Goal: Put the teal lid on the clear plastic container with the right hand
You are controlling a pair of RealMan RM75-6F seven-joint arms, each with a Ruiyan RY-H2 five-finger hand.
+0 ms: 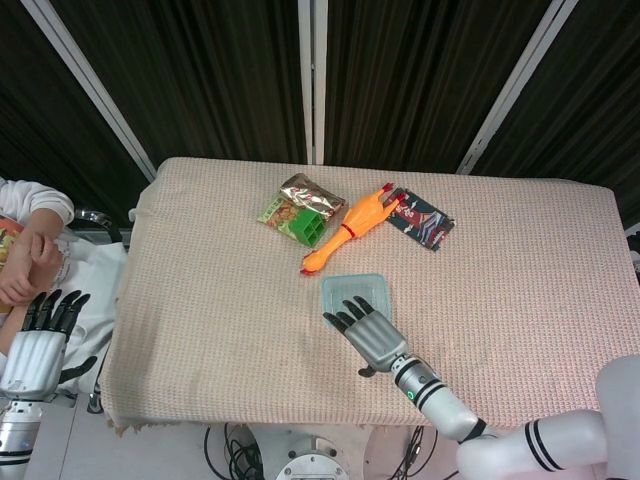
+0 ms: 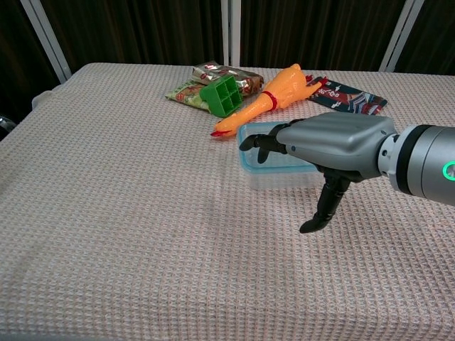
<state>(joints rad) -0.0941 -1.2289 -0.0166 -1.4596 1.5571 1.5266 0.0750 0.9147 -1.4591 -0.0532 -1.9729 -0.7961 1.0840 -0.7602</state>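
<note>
Now I am hovering my right hand (image 1: 368, 334), fingers spread and holding nothing, just in front of the clear plastic container (image 1: 355, 296), which is wearing its teal lid (image 2: 264, 139) mid-table.

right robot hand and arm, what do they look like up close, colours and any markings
The right robot hand has a smooth silver-grey back and black fingers. Its forearm is glossy white with black bands, and a small green ring light glows at the wrist.
</note>
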